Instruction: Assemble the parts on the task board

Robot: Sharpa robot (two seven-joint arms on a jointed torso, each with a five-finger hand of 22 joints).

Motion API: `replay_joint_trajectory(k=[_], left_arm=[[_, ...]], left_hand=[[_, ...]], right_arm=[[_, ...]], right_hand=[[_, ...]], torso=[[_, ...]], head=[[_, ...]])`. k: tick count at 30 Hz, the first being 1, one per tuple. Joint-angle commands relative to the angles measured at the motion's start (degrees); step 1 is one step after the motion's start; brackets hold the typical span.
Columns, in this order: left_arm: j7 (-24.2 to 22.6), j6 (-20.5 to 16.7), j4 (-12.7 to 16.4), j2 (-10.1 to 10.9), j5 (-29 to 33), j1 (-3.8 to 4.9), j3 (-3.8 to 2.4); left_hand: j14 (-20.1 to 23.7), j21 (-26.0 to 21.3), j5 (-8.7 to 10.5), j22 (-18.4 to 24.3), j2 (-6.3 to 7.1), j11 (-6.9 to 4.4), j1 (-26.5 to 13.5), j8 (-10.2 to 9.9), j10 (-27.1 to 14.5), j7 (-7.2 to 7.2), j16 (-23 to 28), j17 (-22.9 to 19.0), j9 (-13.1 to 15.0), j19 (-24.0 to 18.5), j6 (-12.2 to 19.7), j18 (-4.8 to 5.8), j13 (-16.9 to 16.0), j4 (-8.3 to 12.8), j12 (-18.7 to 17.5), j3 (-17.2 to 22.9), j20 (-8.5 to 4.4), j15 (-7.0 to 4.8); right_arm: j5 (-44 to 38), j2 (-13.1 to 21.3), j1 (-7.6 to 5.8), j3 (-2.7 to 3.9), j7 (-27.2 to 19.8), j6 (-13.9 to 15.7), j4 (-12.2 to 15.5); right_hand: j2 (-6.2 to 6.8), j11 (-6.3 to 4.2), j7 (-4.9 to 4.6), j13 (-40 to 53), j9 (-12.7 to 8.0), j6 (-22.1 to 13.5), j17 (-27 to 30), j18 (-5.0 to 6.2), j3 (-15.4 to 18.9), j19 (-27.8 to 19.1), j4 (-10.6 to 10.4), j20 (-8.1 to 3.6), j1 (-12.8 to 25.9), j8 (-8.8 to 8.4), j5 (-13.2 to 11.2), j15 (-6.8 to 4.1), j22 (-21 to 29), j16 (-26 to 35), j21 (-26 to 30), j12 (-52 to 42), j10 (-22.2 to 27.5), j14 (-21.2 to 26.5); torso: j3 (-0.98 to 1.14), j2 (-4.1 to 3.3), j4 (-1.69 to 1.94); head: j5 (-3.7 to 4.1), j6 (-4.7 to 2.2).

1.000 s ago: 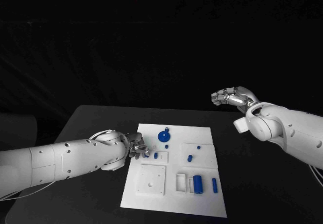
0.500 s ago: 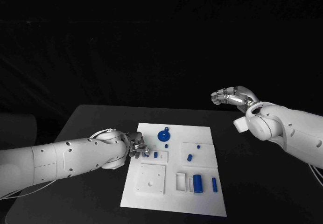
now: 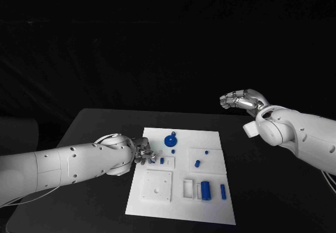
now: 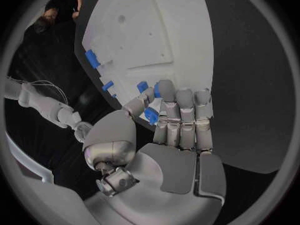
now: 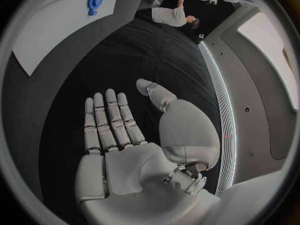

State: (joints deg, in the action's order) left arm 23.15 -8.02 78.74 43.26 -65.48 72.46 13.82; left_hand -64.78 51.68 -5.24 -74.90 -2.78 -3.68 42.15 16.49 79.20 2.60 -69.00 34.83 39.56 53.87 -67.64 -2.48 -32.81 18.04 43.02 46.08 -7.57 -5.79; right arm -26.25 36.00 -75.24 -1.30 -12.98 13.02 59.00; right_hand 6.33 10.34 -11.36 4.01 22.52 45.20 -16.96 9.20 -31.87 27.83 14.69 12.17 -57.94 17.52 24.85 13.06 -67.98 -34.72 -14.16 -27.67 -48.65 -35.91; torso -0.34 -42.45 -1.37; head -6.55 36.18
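The white task board (image 3: pixel 158 196) lies mid-table. My left hand (image 3: pixel 142 152) is low at the board's left edge. In the left wrist view the left hand (image 4: pixel 178 130) pinches a small blue part (image 4: pixel 150 116) between thumb and a finger, just over the board (image 4: pixel 144 30). Other blue parts sit on the board: a round disc (image 3: pixel 170 141), small pegs (image 3: pixel 197 164) and a thick cylinder (image 3: pixel 206 190) beside a thin bar (image 3: pixel 223 192). My right hand (image 3: pixel 242 100) hangs high above the table's far right side; in its wrist view the right hand (image 5: pixel 119 135) is empty with fingers extended.
Raised white blocks (image 3: pixel 158 184) and a slotted holder (image 3: pixel 188 189) stand on the board's near half. Bare black table (image 3: pixel 91 204) surrounds the board. The right wrist view shows the board's corner (image 5: pixel 50 30) with the blue disc (image 5: pixel 95 1) far from the right hand.
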Motion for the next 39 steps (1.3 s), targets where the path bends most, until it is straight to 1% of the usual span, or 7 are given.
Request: replay_joint_trajectory(k=[1,12,26,28,31,34,39], left_arm=[[-0.37,0.82,-0.07,-0.17,-0.06,-0.1,0.01],[0.0,1.05,-0.28,0.02,-0.89,-0.14,0.03],[0.35,2.15,0.0,0.04,-1.9,-0.14,0.03],[0.11,2.42,0.09,0.03,-1.9,-0.14,0.03],[0.05,2.55,0.27,-0.01,-1.92,-0.14,0.03],[0.07,2.41,0.38,-0.06,-2.19,-0.14,0.03],[0.09,2.28,0.51,-0.16,-2.66,-0.14,0.03]], left_hand=[[0.09,0.36,-0.37,-1.14,-0.5,-0.53,0.26,0.26,0.24,-0.96,-0.08,0.08,0.04,0.16,-1.46,-0.73,-0.09,-1.48,-0.12,1.95,-4.07,-0.42],[0.1,0.38,-0.34,-1.14,-0.48,-0.55,0.34,0.27,0.22,-0.96,-0.07,0.1,0.03,0.15,-1.44,-0.73,-0.14,-1.46,-0.13,2.02,-4.07,-0.43],[0.05,0.46,-0.42,-1.16,-0.28,-0.56,0.51,0.34,0.27,-0.99,-0.1,0.15,0.05,0.15,-1.5,-0.74,-0.25,-1.41,-0.1,2.1,-4.09,-0.43],[0.01,0.52,-0.73,-1.16,0.13,-0.53,0.62,0.42,0.35,-1.01,-0.13,0.2,0.07,0.14,-1.59,-0.74,-0.37,-1.42,-0.06,2.1,-4.1,-0.43],[-0.36,0.81,-1.1,-1.15,1.76,-0.59,0.43,0.8,0.94,-1.19,-0.44,0.46,0.13,0.42,-2.21,-0.75,-0.85,-1.77,0.31,1.62,-4.13,-0.43],[-0.47,0.92,-0.98,-1.13,2.26,-0.64,0.42,0.92,1.09,-1.27,-0.57,0.6,0.11,0.54,-2.43,-0.78,-1.08,-1.94,0.44,1.5,-4.15,-0.46],[-0.92,1.29,-0.76,-1.17,2.47,-0.81,0.38,1.29,1.59,-1.51,-0.99,0.92,0.14,0.94,-3.03,-0.88,-1.59,-2.26,0.86,1.29,-4.25,-0.57]], right_arm=[[-0.18,-0.03,0.01,0.02,-0.42,-0.92,0.09],[-0.18,-0.04,0.01,0.02,-0.42,-0.93,0.14],[-0.18,-0.08,0.01,0.02,-0.36,-1.0,0.19],[-0.18,-0.08,0.01,0.02,-0.33,-1.07,0.2],[-0.18,-0.07,0.01,0.02,-0.32,-1.01,0.19],[-0.18,-0.08,0.01,0.02,-0.33,-0.99,0.2],[-0.18,-0.1,0.01,0.02,-0.32,-1.06,0.24]], right_hand=[[-0.44,-0.05,-0.73,-0.08,-0.07,0.37,0.09,-0.92,0.24,-0.27,-0.06,0.13,0.17,0.17,0.28,-0.04,-0.08,-0.34,0.22,0.36,-0.51,0.27],[-0.43,-0.05,-0.73,-0.08,-0.08,0.37,0.15,-0.92,0.29,-0.24,-0.09,0.13,0.22,0.17,0.35,-0.04,-0.14,-0.38,0.28,0.37,-0.51,0.28],[-0.43,-0.06,-0.72,-0.08,-0.09,0.37,0.21,-0.91,0.31,-0.23,-0.09,0.13,0.23,0.18,0.39,-0.03,-0.19,-0.41,0.34,0.37,-0.52,0.29],[-0.44,-0.06,-0.72,-0.08,-0.09,0.37,0.22,-0.91,0.32,-0.23,-0.1,0.13,0.23,0.18,0.4,-0.04,-0.19,-0.42,0.35,0.37,-0.53,0.29],[-0.44,-0.06,-0.72,-0.08,-0.1,0.37,0.23,-0.91,0.32,-0.23,-0.09,0.13,0.22,0.18,0.41,-0.04,-0.2,-0.42,0.36,0.38,-0.53,0.3],[-0.44,-0.06,-0.72,-0.08,-0.1,0.38,0.24,-0.91,0.31,-0.22,-0.09,0.12,0.21,0.18,0.43,-0.04,-0.21,-0.43,0.38,0.38,-0.53,0.3],[-0.45,-0.06,-0.71,-0.07,-0.1,0.38,0.26,-0.9,0.31,-0.22,-0.08,0.12,0.18,0.19,0.45,-0.04,-0.23,-0.44,0.4,0.38,-0.54,0.3]], torso=[[0.01,0.0,0.0],[-0.02,0.0,0.04],[-0.03,-0.01,-0.03],[-0.03,-0.02,-0.04],[-0.01,-0.05,-0.05],[0.0,-0.01,-0.02],[0.01,-0.01,0.01]], head=[[-0.01,0.05],[-0.08,0.08],[-0.13,0.2],[-0.14,0.2],[-0.16,0.27],[-0.17,0.35],[-0.14,0.4]])
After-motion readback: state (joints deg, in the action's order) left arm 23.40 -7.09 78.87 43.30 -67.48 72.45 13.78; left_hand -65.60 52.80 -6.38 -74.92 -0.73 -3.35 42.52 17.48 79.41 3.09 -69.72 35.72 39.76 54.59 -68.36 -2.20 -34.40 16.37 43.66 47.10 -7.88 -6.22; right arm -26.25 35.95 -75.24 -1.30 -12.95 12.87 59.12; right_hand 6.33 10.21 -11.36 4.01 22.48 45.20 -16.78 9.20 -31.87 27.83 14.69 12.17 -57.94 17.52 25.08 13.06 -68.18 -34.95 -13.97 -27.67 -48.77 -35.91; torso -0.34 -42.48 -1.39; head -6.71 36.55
